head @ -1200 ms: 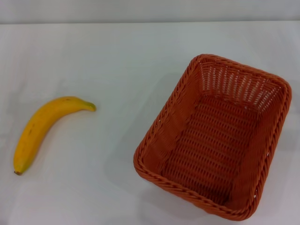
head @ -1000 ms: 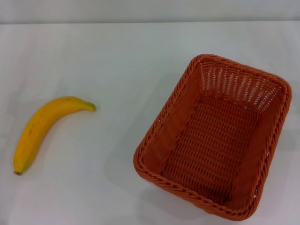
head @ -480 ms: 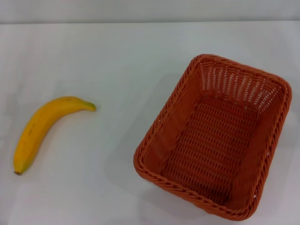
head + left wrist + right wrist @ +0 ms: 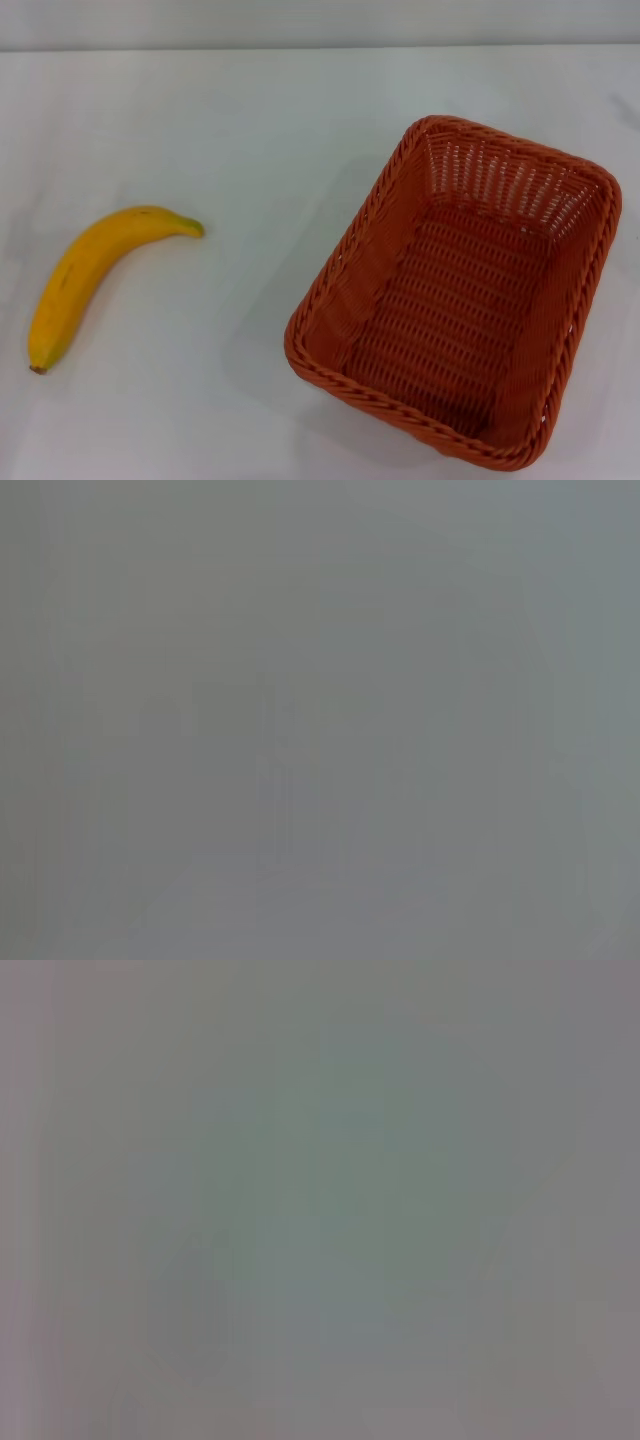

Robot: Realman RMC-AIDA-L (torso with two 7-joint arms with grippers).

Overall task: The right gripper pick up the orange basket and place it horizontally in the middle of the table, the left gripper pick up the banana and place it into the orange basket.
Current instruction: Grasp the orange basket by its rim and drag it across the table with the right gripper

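On the table (image 4: 250,120), banana (image 4: 90,275) lies well left of orange basket (image 4: 460,300).

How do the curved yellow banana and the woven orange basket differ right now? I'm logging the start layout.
The curved yellow banana is small and slender; the woven orange basket is much bigger and boxy. The banana lies on the robot's left side, the basket on its right, set askew. The banana is smooth and solid; the basket is openwork and empty. Both rest on the white table, apart, with no gripper in view.
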